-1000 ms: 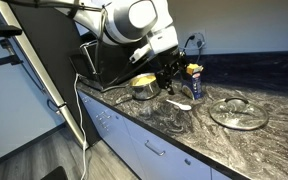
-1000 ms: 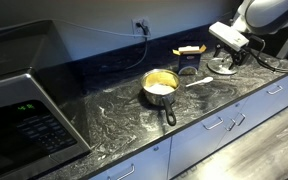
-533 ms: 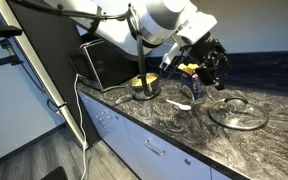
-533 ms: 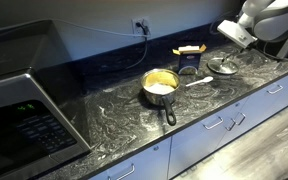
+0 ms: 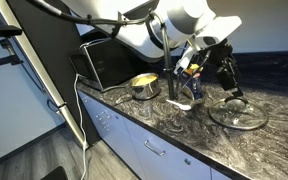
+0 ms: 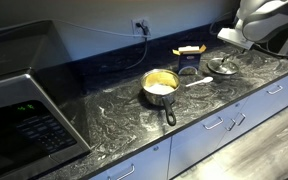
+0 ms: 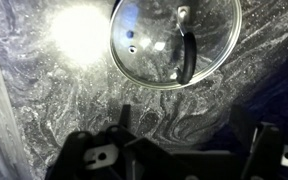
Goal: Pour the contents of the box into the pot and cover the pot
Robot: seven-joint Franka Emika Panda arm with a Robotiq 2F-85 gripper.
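Observation:
The steel pot (image 5: 144, 87) (image 6: 160, 87) stands on the dark marbled counter with pale-yellow pieces (image 6: 161, 80) inside and its dark handle toward the counter's front. The blue box (image 5: 192, 82) (image 6: 190, 60) stands upright behind it. The flat glass lid (image 5: 239, 112) (image 6: 222, 66) (image 7: 174, 40) lies on the counter beyond the box, its dark handle (image 7: 187, 56) on top. My gripper (image 7: 189, 138) (image 5: 235, 81) hangs open and empty above the counter, just short of the lid.
A large black microwave (image 6: 24, 100) (image 5: 104, 55) stands at one end of the counter. A small white utensil (image 6: 198, 81) (image 5: 180, 103) lies between pot and box. A wall socket with a cable (image 6: 142, 25) is behind. Drawers (image 5: 154, 150) run below the counter edge.
My arm has swung away from the pot and the box toward the glass lid. The pot, box and lid have not moved.

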